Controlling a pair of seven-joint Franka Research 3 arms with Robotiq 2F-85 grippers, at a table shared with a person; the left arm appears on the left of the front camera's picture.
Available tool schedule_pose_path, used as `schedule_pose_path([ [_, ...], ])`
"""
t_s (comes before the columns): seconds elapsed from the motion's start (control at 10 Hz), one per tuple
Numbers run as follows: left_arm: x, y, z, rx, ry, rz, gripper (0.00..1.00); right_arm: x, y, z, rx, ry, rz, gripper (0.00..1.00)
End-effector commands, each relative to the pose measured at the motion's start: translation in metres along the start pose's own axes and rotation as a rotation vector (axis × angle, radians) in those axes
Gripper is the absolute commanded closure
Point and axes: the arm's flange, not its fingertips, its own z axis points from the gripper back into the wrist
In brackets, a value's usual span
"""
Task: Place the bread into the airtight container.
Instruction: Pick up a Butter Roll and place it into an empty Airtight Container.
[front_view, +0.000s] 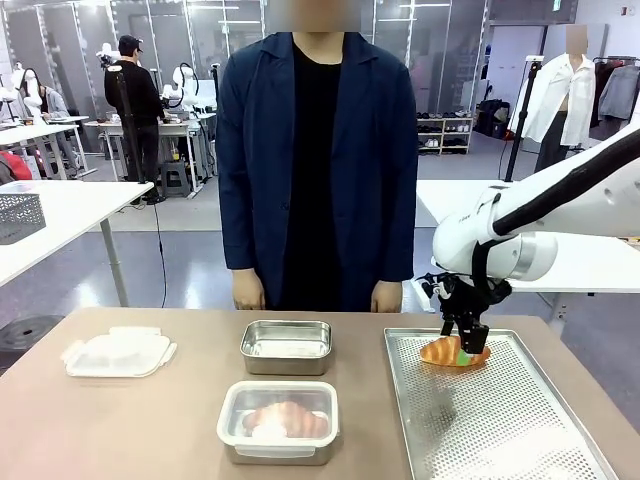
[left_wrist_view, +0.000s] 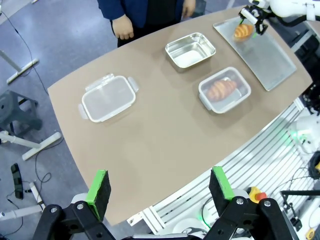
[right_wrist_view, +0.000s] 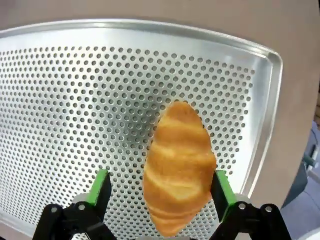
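The right gripper (right_wrist_view: 160, 181) straddles the croissant (right_wrist_view: 177, 175), which lies on the perforated tray (right_wrist_view: 75, 90). Its jaws stand wide apart, not clamped on the bread. The left gripper (left_wrist_view: 160, 176) hangs high over the table (left_wrist_view: 150, 145), jaws also apart. An empty steel container (front_view: 286, 347) sits mid-table, and nearer a lidded container (front_view: 278, 453) holds a second croissant (front_view: 287, 419).

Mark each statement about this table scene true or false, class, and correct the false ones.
1. The right claw stands open, a finger on either side of the croissant on the perforated tray. True.
2. Both metal containers are empty. False: the near container holds a second croissant; the far container is empty.
3. The left claw grips a lid. False: it is open and holds nothing.
4. A person stands at the table's far side. True.
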Motion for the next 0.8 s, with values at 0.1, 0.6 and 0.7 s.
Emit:
schedule_pose_path([
  [0.1, 0.001, -0.0003, 0.0003, -0.005, -0.002, -0.007, 0.0, -0.0091, -0.0127, -0.0187, -0.085, 0.056, -0.031, 0.0],
  [0.6, 0.001, -0.0003, 0.0003, -0.005, -0.002, -0.007, 0.0, -0.0114, -0.0095, -0.0179, -0.111, 0.069, -0.029, 0.4],
  [0.7, 0.001, -0.0003, 0.0003, -0.005, -0.002, -0.007, 0.0, -0.0127, -0.0091, -0.0158, -0.11, 0.061, -0.037, 0.44],
])
